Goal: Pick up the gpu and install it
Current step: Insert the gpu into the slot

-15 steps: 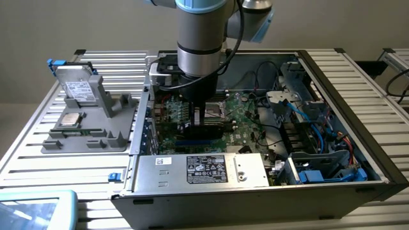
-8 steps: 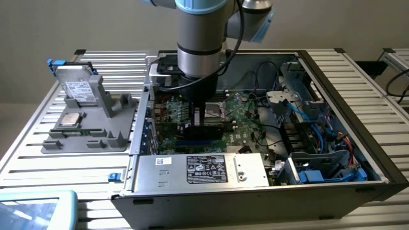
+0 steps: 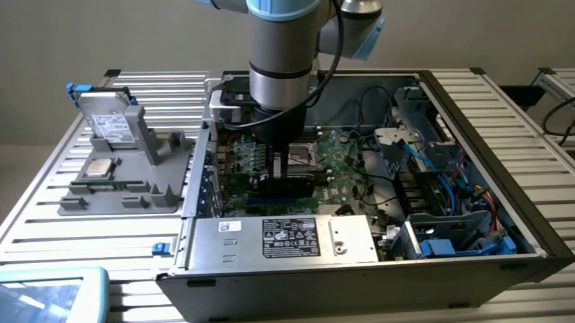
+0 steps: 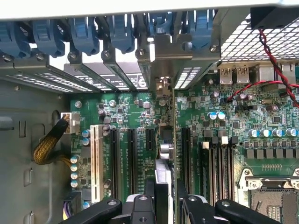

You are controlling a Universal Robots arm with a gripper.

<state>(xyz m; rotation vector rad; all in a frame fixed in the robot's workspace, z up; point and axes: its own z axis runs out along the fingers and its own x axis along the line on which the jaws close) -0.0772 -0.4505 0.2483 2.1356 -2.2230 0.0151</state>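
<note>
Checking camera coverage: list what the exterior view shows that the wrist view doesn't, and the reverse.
Exterior view adds: the grey tray with the hard drive, and the power supply. Wrist view adds: the blue slot latches and the white slot. Both: the gpu between the fingers, over the motherboard inside the case.

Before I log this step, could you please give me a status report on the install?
Gripper shut on gpu. Card upright inside case, over motherboard slots; seated or not, cannot tell. Memory slots alongside, apart.
</note>
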